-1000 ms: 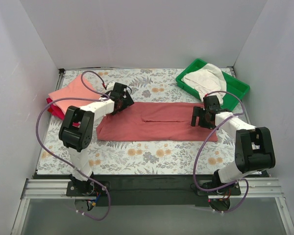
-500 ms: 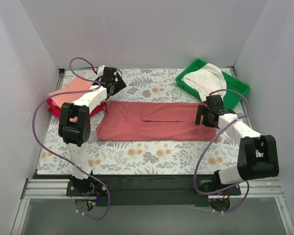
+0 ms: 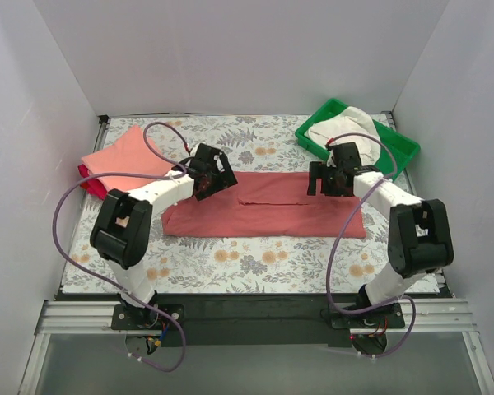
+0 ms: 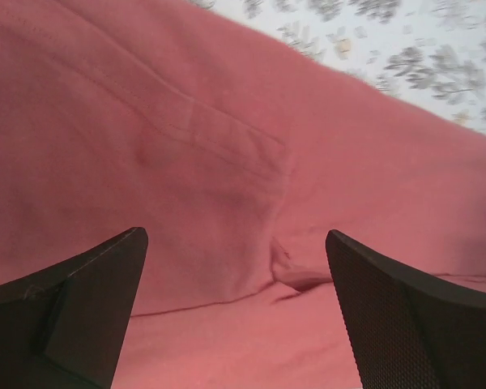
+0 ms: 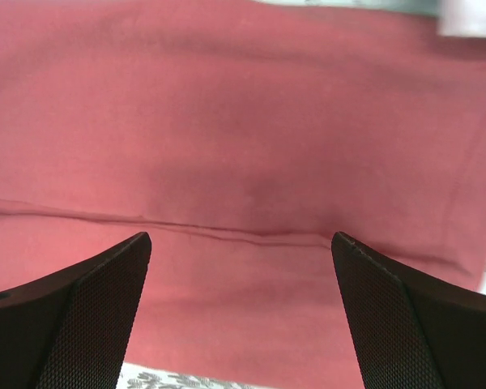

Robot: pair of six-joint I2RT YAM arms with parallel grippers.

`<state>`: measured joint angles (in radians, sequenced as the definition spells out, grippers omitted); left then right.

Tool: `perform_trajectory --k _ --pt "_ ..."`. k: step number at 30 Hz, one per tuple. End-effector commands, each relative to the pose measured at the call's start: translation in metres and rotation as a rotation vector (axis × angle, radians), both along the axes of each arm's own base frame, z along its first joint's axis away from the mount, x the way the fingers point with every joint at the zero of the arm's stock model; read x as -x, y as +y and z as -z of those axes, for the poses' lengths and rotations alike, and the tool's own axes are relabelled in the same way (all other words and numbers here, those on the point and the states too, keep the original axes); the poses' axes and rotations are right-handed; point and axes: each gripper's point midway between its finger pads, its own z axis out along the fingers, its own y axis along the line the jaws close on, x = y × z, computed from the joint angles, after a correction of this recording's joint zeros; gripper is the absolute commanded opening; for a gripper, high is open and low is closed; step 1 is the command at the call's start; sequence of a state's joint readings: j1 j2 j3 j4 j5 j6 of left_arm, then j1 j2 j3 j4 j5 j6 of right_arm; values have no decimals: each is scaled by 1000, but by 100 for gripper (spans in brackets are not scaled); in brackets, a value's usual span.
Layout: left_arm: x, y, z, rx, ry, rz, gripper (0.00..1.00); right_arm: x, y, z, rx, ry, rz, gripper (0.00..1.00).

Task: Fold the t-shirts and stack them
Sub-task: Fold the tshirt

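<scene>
The dusty brick-red t-shirt (image 3: pixel 263 206) lies folded into a long flat strip across the middle of the table. It fills the left wrist view (image 4: pixel 227 162) and the right wrist view (image 5: pixel 251 121). My left gripper (image 3: pixel 212 177) is open just above the strip's far left part. My right gripper (image 3: pixel 328 179) is open above its far right part. Neither holds cloth. The salmon-pink t-shirt (image 3: pixel 125 153) lies folded on the crimson t-shirt (image 3: pixel 89 183) at the far left. The cream-white t-shirt (image 3: pixel 342 130) lies crumpled in the green tray (image 3: pixel 395 156).
The green tray stands at the far right corner, close behind my right gripper. White walls close in the table on three sides. The floral cloth (image 3: pixel 255 259) covers the table in front of the strip.
My left gripper has swung from the far left corner back over the strip's left end. My right gripper has moved left and away, onto the strip's far edge.
</scene>
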<state>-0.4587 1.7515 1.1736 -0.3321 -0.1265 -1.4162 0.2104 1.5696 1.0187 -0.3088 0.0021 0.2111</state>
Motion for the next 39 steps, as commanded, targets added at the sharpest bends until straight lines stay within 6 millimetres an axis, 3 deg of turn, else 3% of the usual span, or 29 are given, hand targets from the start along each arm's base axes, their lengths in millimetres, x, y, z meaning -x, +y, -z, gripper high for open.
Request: perform_trajectory --k 1,7,11,12,14,15,16,18,19,21,22,25,31,35,39 --pt "-13 8 16 -44 27 -44 92 -20 14 10 -8 4 -30 98" --pt "-23 23 47 -149 84 -124 92 -11 14 45 -1 91 -26 98" --pt "-32 12 63 -146 126 -93 91 18 9 58 -10 146 8 98" --pt "-38 3 68 -125 135 -74 91 34 5 67 -8 179 12 98" --pt "-46 -8 71 -112 134 -41 90 47 6 62 -30 175 19 98" --pt "-57 -20 72 -102 122 -22 90 67 3 72 -32 212 23 98" --pt "-64 -30 73 -90 118 6 90 72 4 65 -49 193 26 98" --pt "-80 -47 73 -80 93 62 91 102 9 75 -89 248 19 98" --pt "-103 -69 73 -29 71 101 91 112 14 71 -112 245 1 98" --pt "-119 -87 77 6 84 139 91 140 40 70 -165 282 -76 98" --pt "-137 -107 75 66 70 171 91 157 48 71 -175 301 -105 98" --pt "-161 -140 75 180 38 209 91 207 103 65 -232 364 -315 98" --pt "-188 -156 72 297 -62 150 95 251 156 53 -281 401 -552 98" --pt "-198 -169 77 391 -105 147 97 262 189 45 -297 402 -698 99" --pt "-202 -178 83 442 -111 156 98 266 204 42 -298 391 -761 98"
